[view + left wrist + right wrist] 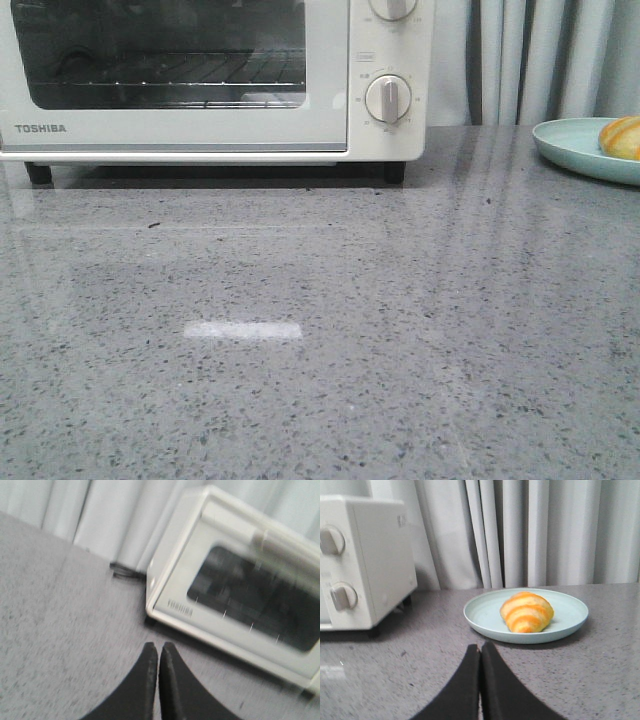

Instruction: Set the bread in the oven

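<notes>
bread (526,612) is seen on plate (480,615) | oven (200,135) door appears closed, view blurred | left gripper (159,652) pressed together, nothing held | right gripper (480,655) likewise

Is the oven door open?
No, in the front view the oven has its glass door shut flat, and the bread sits on the plate.

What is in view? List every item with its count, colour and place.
oven: one, cream-white, back left of the table, door closed.
knobs: two showing, silver-white, oven's right panel.
plate: one, pale teal, on the table right of the oven.
bread: one, golden-orange with cream stripes, on the plate.
table: one, grey speckled.
curtain: pale grey, behind the table.
left gripper: black, shut, facing the oven.
right gripper: black, shut, facing the plate.
</notes>
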Action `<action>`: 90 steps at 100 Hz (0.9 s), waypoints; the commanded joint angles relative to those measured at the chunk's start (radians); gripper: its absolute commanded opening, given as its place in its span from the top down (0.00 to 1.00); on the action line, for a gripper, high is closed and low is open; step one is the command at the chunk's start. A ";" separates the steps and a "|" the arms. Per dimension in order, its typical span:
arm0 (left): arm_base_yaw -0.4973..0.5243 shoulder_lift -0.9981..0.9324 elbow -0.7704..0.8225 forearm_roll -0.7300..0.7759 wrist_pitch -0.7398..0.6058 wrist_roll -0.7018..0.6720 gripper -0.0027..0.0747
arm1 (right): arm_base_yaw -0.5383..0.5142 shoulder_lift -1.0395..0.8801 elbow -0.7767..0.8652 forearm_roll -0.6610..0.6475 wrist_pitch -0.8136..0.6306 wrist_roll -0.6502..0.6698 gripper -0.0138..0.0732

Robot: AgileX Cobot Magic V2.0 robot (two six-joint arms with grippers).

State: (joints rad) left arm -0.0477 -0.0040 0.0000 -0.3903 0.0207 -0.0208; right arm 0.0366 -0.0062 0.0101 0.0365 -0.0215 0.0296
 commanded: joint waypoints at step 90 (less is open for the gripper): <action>-0.067 0.489 -0.593 0.050 0.220 0.298 0.99 | 0.003 0.427 -0.522 0.163 0.349 -0.171 0.92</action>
State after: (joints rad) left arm -0.0650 0.4181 -0.5164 -0.3317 0.3271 0.2561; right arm 0.0366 0.3706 -0.4480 0.2093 0.3646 -0.1098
